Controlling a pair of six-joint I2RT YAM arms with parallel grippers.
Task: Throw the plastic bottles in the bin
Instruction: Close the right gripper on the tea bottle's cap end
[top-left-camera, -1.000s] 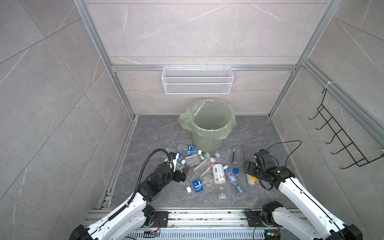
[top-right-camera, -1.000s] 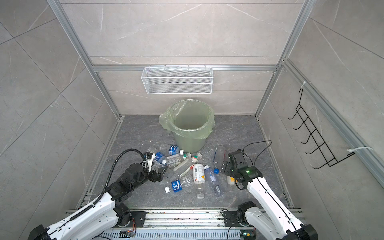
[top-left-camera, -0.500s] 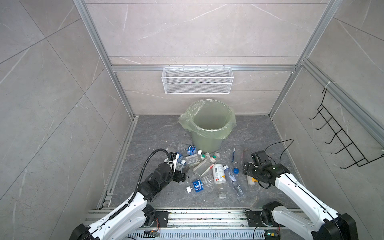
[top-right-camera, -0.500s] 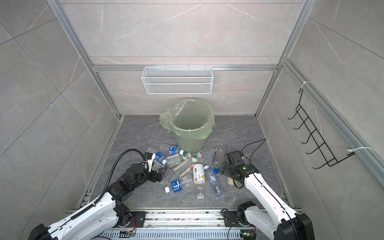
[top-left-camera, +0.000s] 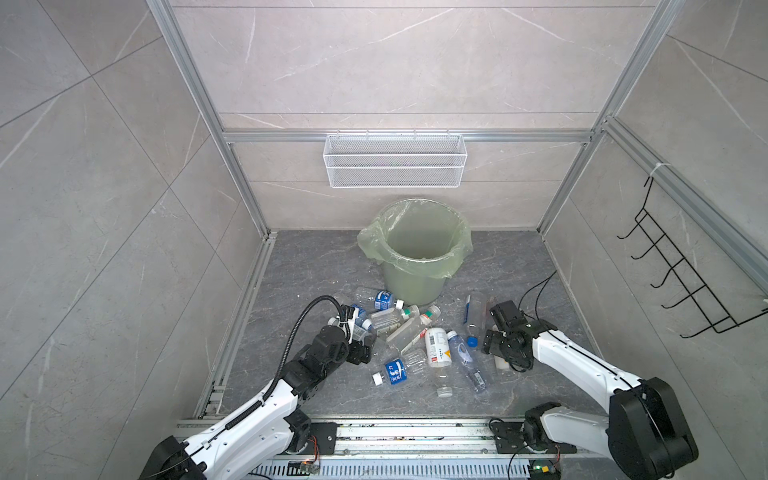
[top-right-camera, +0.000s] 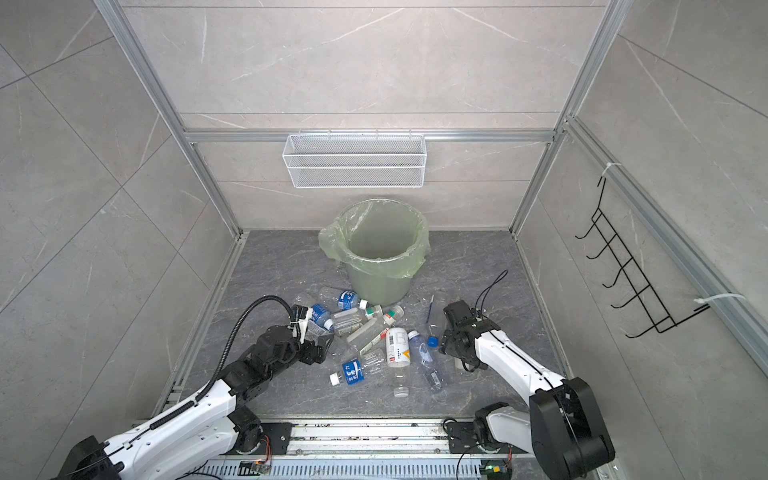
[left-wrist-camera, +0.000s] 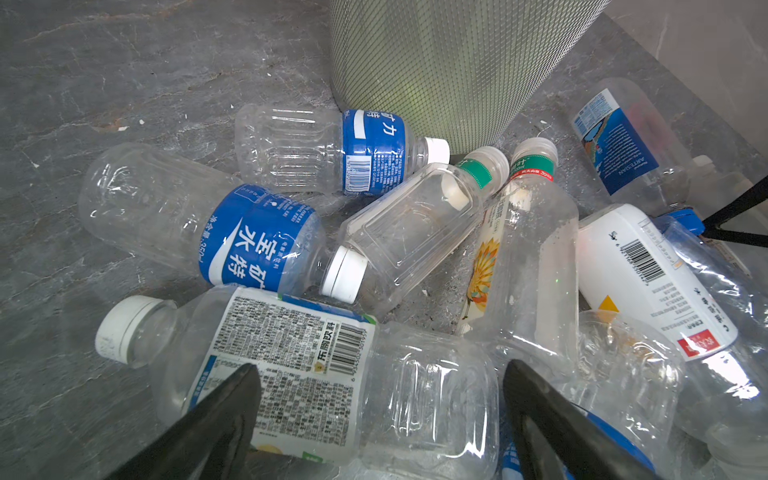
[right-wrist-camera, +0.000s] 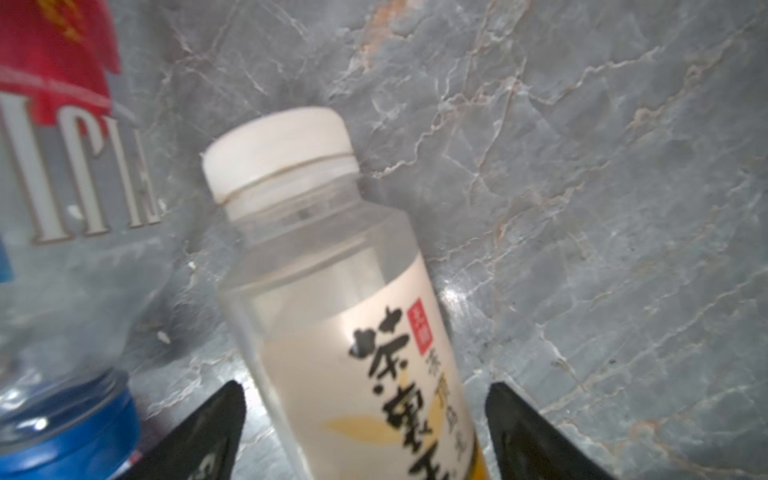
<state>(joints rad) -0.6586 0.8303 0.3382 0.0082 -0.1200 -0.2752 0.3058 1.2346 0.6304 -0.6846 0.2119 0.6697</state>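
Note:
Several plastic bottles (top-left-camera: 409, 332) lie in a heap on the grey floor in front of the bin (top-left-camera: 411, 286), a pale green bucket with a green bag, seen in both top views (top-right-camera: 378, 286). My left gripper (left-wrist-camera: 380, 384) is open and straddles a clear bottle with a white barcode label (left-wrist-camera: 299, 357); its right finger is close to the bottle's base. At the heap's left edge it appears as the left gripper (top-left-camera: 365, 348). My right gripper (right-wrist-camera: 365, 399) is open around a cream-labelled, white-capped bottle (right-wrist-camera: 332, 291), with floor showing on both sides. An opaque white bottle (top-left-camera: 437, 347) lies mid-heap.
A white wire mesh basket (top-left-camera: 395, 162) hangs on the back wall above the bin. A black hook rack (top-left-camera: 681, 274) is on the right wall. A metal rail (top-left-camera: 415, 432) runs along the front edge. A tall clear bottle (top-left-camera: 476, 311) lies beside the right arm.
The right gripper has moved down over the cream-labelled bottle. The left arm has hardly moved.

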